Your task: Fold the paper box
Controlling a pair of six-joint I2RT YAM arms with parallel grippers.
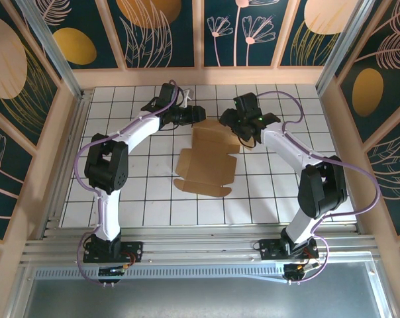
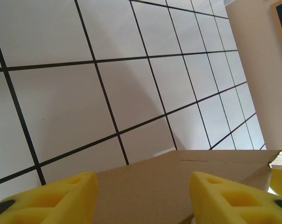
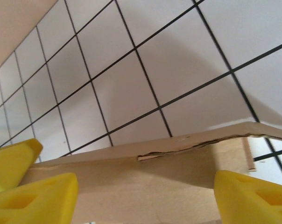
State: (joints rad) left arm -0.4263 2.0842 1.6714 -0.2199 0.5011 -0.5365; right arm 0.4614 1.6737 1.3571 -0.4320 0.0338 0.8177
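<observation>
Top external view, from where I stood, had the paper box [image 1: 206, 162] lying about the middle of the white gridded table [image 1: 120, 199]. It was an unfolded sheet of plain brown cardboard, its tabs and flaps sticking out at the near end. Both arms reached in over its far end. The left gripper [image 1: 197, 114] came at the far left corner of the sheet and the right gripper [image 1: 232, 124] at the far right corner, the two close together with the cardboard's far edge between them.

Through the left wrist camera, that arm's yellow fingers [image 2: 52, 198] stood well apart. A broad brown panel ran across the gap between them and on past the right-hand finger. The pincer was spread, not pinching the board. The panel's far edge seemed raised off the tiles, with a soft shadow on the grid beyond it.

The right wrist camera told much the same. Its own fingers [image 3: 253, 196] were held wide, with a cardboard panel spanning the space between them. A thin slit or crease line ran along the panel's upper edge. That pincer was spread as well, with nothing clamped. A further yellow wedge [image 3: 10, 161] poked in at the left, just above the nearer finger.
</observation>
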